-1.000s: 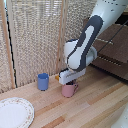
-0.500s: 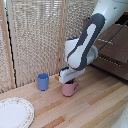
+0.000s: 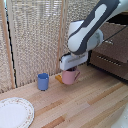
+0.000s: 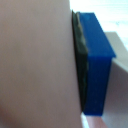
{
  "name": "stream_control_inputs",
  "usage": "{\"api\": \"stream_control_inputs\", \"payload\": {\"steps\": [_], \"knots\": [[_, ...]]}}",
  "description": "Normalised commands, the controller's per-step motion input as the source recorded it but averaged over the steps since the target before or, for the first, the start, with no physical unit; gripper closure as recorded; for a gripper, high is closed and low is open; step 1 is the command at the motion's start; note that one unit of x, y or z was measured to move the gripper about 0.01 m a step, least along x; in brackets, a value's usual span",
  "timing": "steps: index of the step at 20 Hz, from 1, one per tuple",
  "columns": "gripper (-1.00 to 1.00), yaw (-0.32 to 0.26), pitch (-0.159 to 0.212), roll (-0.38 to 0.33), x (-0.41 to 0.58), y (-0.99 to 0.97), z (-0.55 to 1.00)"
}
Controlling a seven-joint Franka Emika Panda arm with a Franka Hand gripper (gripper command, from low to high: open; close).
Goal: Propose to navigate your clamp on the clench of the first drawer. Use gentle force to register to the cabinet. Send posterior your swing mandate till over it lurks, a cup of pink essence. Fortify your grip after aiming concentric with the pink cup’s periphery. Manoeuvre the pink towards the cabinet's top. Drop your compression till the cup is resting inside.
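- Gripping the pink cup (image 3: 70, 76), the claw (image 3: 71, 67) sits right on top of it; in the wrist view a blue finger (image 4: 96, 65) presses flat against the pink wall (image 4: 37, 65).
- No writing or brand can be read on anything.
- The pink cup hangs clear above the bench (image 3: 85, 102).
- Beside the pink cup, on the exterior view's left, stands a blue cup (image 3: 43, 81); a white plate (image 3: 15, 113) lies further that way.
- Well apart from the pink cup, on the exterior view's right, is the cabinet (image 3: 114, 50).

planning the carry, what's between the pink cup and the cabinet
Only bare wooden table in the exterior view; nothing stands between the pink cup and the cabinet.
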Motion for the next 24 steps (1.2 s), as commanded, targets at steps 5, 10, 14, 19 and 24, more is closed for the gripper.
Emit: {"api": "stream_control_inputs", "payload": {"steps": [5,10,14,19,24], "knots": [[1.0,-0.294,0.0,-0.101,0.159,0.09,0.75],[1.0,-0.312,0.0,-0.099,0.119,0.04,0.77],[1.0,-0.306,0.002,-0.128,0.178,0.02,0.8],[1.0,-0.295,0.0,-0.132,0.178,0.06,0.77],[1.0,-0.277,0.008,-0.162,0.266,0.04,0.79]]}}
